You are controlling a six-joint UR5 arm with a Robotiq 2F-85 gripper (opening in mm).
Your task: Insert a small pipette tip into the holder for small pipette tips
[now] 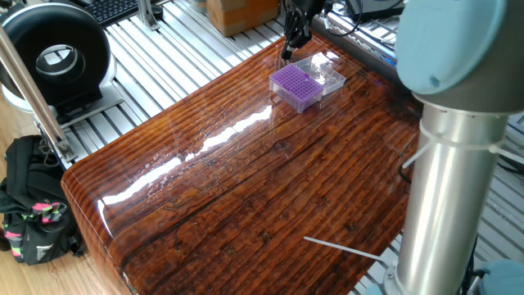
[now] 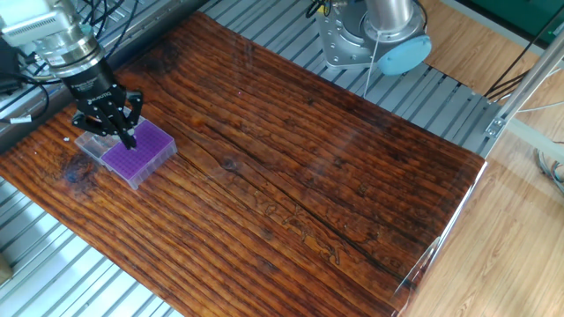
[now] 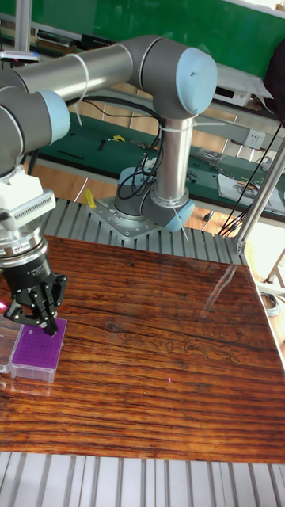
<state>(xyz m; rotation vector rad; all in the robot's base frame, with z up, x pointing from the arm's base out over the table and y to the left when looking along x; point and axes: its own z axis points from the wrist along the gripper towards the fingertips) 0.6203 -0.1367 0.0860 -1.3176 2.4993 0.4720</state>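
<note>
The claw [image 2: 129,139] hangs over the purple rack [image 2: 138,151]; its grip unclear. The tall view shows fingertips low over the holes.

This is a robotics lab or workshop. A glossy wooden tabletop [image 2: 291,167] lies on a frame of ribbed aluminium rails [image 1: 164,49], with the UR5 arm [image 3: 170,119] bolted to a metal base plate [image 3: 127,222] at the table's far edge in the tall view. Around it are cable bundles [image 2: 106,13], a keyboard [image 1: 110,8], a cardboard box [image 1: 237,12] and a round black device [image 1: 53,53] beyond the rails, green-topped workbenches [image 3: 103,135] strewn with tools behind the arm, a backpack [image 1: 33,205] on the pale wood floor [image 2: 520,246], and a purple pipette-tip rack [image 2: 137,151] near the tabletop's corner.
</note>
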